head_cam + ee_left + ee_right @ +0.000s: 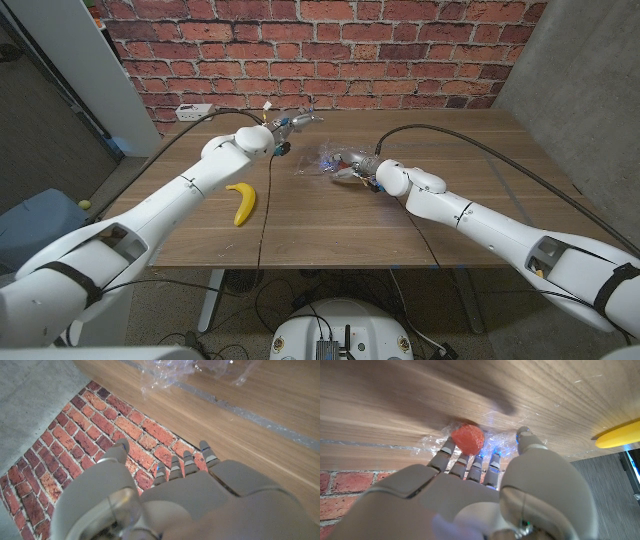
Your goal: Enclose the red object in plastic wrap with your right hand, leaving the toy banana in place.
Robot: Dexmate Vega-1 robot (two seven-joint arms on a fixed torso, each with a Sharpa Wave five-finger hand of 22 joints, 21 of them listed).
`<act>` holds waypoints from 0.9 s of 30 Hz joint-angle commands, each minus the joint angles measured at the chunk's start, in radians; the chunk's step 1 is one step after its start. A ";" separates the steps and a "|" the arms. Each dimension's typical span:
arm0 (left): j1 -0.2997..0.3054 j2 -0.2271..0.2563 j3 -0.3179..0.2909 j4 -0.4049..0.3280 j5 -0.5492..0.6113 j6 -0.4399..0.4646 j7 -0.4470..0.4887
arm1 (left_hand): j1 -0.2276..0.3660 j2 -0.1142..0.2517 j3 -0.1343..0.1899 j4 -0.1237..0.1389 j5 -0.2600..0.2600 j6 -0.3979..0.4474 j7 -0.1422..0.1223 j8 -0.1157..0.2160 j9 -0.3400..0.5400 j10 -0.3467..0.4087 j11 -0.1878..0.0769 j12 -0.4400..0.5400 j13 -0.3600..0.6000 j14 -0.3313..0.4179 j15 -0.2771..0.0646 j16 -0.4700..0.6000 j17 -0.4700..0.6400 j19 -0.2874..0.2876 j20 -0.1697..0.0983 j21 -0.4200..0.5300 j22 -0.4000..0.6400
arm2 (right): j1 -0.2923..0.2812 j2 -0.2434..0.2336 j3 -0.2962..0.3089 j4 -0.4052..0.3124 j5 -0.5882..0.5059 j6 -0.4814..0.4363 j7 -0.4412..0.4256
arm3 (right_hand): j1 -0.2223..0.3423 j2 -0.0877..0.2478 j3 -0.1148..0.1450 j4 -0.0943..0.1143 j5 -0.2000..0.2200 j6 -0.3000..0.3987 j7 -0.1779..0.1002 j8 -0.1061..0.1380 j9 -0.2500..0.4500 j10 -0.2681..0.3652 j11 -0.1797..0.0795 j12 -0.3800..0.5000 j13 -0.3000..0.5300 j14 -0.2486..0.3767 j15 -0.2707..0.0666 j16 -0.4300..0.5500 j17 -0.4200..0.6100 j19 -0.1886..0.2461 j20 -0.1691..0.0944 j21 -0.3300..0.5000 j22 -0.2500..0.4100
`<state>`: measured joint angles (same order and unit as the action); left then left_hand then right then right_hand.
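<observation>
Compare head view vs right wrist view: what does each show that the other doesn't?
Head view only: the left hand raised over the far side of the table, and a power strip on the far left corner.

Right wrist view only: the round shape of the red object on the plastic wrap just past the right hand's fingertips.

Both: the right hand at the plastic wrap, and the toy banana lying apart on the wood.
</observation>
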<state>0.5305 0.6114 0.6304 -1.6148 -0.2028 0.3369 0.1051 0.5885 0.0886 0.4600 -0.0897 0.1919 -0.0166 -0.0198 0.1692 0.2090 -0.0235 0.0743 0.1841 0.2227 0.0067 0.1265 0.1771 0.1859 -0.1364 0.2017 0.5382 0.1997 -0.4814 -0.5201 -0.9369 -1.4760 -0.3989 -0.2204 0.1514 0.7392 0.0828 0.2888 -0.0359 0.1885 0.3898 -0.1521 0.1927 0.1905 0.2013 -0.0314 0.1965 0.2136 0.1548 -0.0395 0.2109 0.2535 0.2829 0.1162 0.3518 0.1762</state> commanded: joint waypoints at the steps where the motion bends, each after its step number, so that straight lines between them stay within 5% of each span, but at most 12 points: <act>1: 0.154 0.027 -0.130 -0.119 0.017 -0.104 0.203 | -0.007 0.006 0.000 -0.003 0.006 -0.011 -0.008 0.006 0.000 -0.015 0.006 -0.003 -0.001 -0.012 0.000 0.001 0.001 -0.010 0.006 -0.005 0.004 | 0.042 0.012 -0.006 0.068 0.079 0.063 0.080 | -0.134 -0.030 -0.068 0.053 0.003 0.024 -0.010 0.007 0.002 -0.011 0.019 0.003 0.000 -0.022 0.019 0.007 0.002 -0.027 0.022 -0.025 0.005; 6: 0.190 0.025 -0.173 -0.134 -0.007 -0.133 0.231 | -0.012 0.008 -0.001 -0.002 0.006 -0.016 -0.007 0.007 -0.003 -0.017 0.006 -0.001 -0.003 -0.013 0.000 0.004 0.002 -0.011 0.007 -0.005 0.004 | 0.054 0.016 -0.005 0.089 0.110 0.077 0.107 | -0.292 -0.023 -0.127 0.133 0.013 0.097 -0.018 0.020 0.000 -0.004 0.037 0.009 -0.002 -0.034 0.033 0.010 0.004 -0.065 0.038 -0.057 0.008; 10: 0.211 0.023 -0.197 -0.139 -0.029 -0.153 0.236 | -0.015 0.010 -0.002 -0.001 0.006 -0.013 -0.006 0.010 -0.005 -0.013 0.007 0.003 -0.003 -0.009 -0.003 0.007 0.002 -0.007 0.007 -0.004 0.004 | 0.069 0.017 -0.017 0.088 0.107 0.052 0.136 | -0.389 -0.030 -0.169 0.175 0.024 0.154 -0.018 0.024 -0.004 -0.020 0.042 0.005 -0.003 -0.068 0.048 0.002 0.004 -0.118 0.053 -0.089 0.008; 19: 0.237 0.010 -0.225 -0.130 -0.081 -0.193 0.228 | -0.022 0.015 -0.003 0.002 0.007 -0.013 -0.005 0.012 -0.008 -0.011 0.007 0.008 -0.005 -0.004 -0.003 0.012 0.003 -0.002 0.008 -0.003 0.004 | 0.113 0.031 -0.057 0.094 0.097 -0.015 0.218 | -0.448 -0.039 -0.199 0.185 0.038 0.177 -0.020 0.015 -0.007 -0.047 0.030 0.000 -0.006 -0.119 0.066 -0.011 0.000 -0.214 0.058 -0.137 0.008; 27: 0.268 -0.003 -0.254 -0.115 -0.108 -0.289 0.234 | -0.034 0.018 -0.006 0.007 0.006 -0.011 -0.005 0.014 -0.011 -0.007 0.008 0.013 -0.007 -0.002 -0.004 0.015 0.005 0.000 0.009 -0.003 0.005 | 0.129 0.031 -0.089 0.077 0.056 -0.063 0.221 | -0.446 -0.038 -0.200 0.175 0.046 0.190 -0.015 0.016 -0.007 -0.048 0.034 0.002 -0.006 -0.115 0.067 -0.006 -0.005 -0.214 0.063 -0.138 0.008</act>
<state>0.7530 0.6231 0.4206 -1.7392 -0.2624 0.1574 0.3242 0.5661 0.1110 0.4558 -0.0854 0.1919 -0.0219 -0.0249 0.1782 0.1977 -0.0335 0.0751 0.1890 0.2136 0.0018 0.1215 0.1820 0.1887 -0.1416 0.2070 0.5382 0.2025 -0.3868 -0.4955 -0.9817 -1.3907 -0.3075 -0.2251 0.3391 0.2869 0.0396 0.0885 0.1480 0.2263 0.5684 -0.1696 0.2089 0.1813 0.1513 0.0000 0.1965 0.2043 0.0349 0.0302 0.2027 0.2507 0.0654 0.1734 0.2088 0.1809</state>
